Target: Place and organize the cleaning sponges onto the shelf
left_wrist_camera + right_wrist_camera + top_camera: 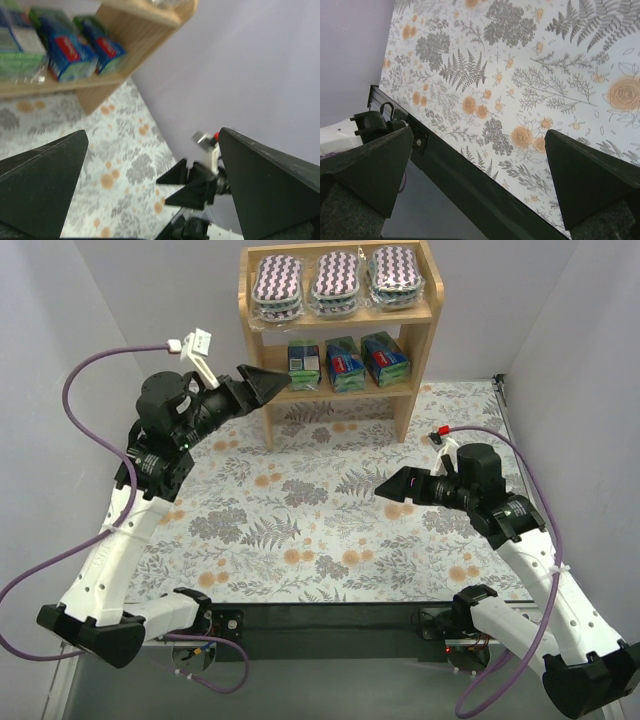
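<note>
The wooden shelf (254, 300) stands at the back of the table. Three purple-and-white striped pads (335, 282) lie in a row on its top tier. Three green-blue-red packs (346, 363) stand in a row on its lower tier; they also show in the left wrist view (75, 55). My left gripper (262, 383) is open and empty, raised just left of the lower tier. My right gripper (392, 487) is open and empty, above the floral cloth at the right, pointing left.
The floral tablecloth (300, 500) covers the table. Grey walls close in on the left, back and right. Purple cables (90, 370) loop from both arms. A black rail (470, 185) runs along the near table edge.
</note>
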You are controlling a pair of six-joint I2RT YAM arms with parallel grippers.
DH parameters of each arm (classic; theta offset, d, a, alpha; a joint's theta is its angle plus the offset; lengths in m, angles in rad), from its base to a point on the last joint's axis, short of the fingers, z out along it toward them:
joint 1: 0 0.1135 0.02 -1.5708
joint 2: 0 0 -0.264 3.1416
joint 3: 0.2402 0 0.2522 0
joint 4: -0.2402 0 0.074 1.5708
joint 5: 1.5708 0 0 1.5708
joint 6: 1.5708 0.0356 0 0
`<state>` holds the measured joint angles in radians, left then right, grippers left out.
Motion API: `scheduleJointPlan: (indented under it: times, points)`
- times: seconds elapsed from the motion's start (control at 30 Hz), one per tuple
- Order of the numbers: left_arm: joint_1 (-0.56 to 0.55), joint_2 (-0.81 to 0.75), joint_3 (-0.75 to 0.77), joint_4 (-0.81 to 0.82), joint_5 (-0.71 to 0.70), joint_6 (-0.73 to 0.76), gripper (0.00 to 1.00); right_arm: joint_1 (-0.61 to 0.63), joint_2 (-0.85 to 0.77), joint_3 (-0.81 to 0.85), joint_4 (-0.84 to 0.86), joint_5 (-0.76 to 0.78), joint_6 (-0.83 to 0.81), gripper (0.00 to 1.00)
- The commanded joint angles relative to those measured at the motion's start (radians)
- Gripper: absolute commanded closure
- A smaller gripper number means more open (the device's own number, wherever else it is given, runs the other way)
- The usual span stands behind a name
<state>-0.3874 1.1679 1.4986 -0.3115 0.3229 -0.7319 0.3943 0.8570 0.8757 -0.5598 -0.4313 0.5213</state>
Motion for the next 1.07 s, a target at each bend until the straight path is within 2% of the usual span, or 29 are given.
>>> scheduleJointPlan:
  times: [0.0,0.13,0.33,0.57,0.73,1.03]
  points:
    - [0.002,-0.005,-0.078,-0.228,0.076,0.04,0.02,0.005,-0.021,0.092,0.008,0.014,-0.014,0.01]
    - [0.002,-0.01,-0.097,-0.372,0.047,0.039,0.02,0.005,-0.012,0.141,-0.012,0.023,-0.018,0.01]
    - [0.002,0.006,-0.071,-0.465,0.005,0.055,0.02,0.003,0.013,0.259,-0.049,0.042,-0.043,0.01]
    - [0.002,0.003,-0.052,-0.463,0.045,0.084,0.02,0.005,0.033,0.374,-0.06,0.046,-0.053,0.02]
    - [0.002,-0.027,-0.037,-0.4,0.08,0.117,0.02,0.005,0.019,0.398,-0.06,0.06,-0.061,0.01]
    - [0.002,0.001,0.026,-0.405,0.091,0.141,0.02,0.005,0.007,0.421,-0.06,0.12,-0.092,0.01]
